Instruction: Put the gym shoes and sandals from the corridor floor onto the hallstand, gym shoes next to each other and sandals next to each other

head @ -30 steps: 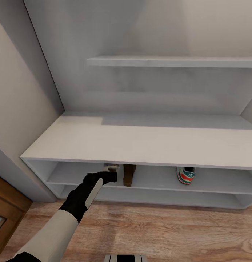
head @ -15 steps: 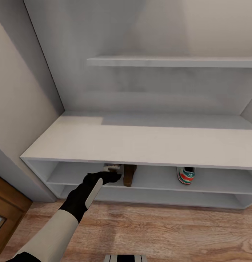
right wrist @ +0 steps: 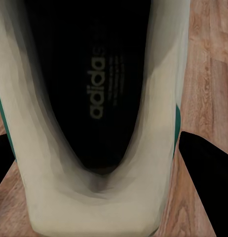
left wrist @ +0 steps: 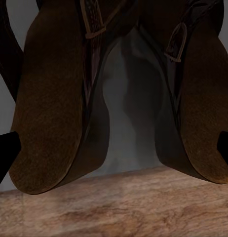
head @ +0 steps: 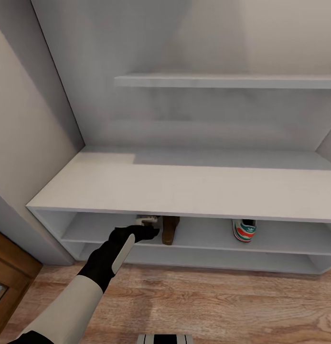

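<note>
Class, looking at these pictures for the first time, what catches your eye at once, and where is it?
The left gripper reaches into the white hallstand, beside a brown sandal on its upper tier. Farther right on that tier stands a gym shoe. In the right wrist view, another gym shoe looms close above the wood floor.

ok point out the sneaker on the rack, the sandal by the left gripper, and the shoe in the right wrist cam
sneaker point(head: 244, 231), head view, heel
sandal point(head: 170, 230), head view, sole edge
shoe point(right wrist: 101, 106), right wrist view, insole
</note>
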You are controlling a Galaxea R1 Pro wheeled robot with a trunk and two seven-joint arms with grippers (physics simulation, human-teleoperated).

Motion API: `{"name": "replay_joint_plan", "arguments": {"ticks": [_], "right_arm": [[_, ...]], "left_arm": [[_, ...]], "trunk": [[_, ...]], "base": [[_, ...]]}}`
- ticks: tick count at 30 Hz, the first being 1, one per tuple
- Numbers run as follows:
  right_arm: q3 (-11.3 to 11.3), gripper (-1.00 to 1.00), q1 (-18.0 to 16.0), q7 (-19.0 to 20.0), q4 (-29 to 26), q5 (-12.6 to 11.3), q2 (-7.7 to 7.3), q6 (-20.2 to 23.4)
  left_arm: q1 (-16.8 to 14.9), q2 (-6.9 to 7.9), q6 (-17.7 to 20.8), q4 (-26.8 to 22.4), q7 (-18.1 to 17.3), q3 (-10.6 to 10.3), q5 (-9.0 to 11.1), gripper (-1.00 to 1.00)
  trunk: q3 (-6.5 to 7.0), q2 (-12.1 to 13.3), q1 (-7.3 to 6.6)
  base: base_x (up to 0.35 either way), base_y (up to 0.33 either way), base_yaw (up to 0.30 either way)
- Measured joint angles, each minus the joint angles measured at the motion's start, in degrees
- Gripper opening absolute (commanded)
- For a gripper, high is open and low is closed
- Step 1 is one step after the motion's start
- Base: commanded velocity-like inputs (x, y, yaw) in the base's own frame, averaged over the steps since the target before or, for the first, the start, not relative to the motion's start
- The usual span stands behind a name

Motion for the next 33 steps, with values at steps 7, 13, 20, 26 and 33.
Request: {"name": "replay_joint_plan", "arguments": {"ticks": [7,13,20,26,33], "right_arm": [[0.0,-1.00,0.0,-0.1,0.1,0.1,0.00,-0.1],[0.0,-1.00,0.0,-0.1,0.1,0.2,0.00,-0.1],[0.0,-1.00,0.0,-0.1,0.1,0.2,0.00,-0.1],[0.0,-1.00,0.0,-0.1,0.1,0.2,0.00,-0.1],[0.0,-1.00,0.0,-0.1,0.1,0.2,0.00,-0.1]], "left_arm": [[0.0,0.09,0.0,0.0,0.0,0.0,0.0,1.00],[0.0,0.09,0.0,0.0,0.0,0.1,0.0,1.00],[0.1,0.09,0.0,0.0,0.0,0.1,0.0,1.00],[0.1,0.09,0.0,0.0,0.0,0.1,0.0,1.00],[0.0,0.09,0.0,0.0,0.0,0.1,0.0,1.00]], "trunk": [[0.00,0.0,0.00],[0.00,0.0,0.00],[0.00,0.0,0.00],[0.00,0.0,0.00],[0.00,0.0,0.00]], "base": [[0.000,0.000,0.000],[0.000,0.000,0.000],[0.000,0.000,0.000],[0.000,0.000,0.000],[0.000,0.000,0.000]]}}
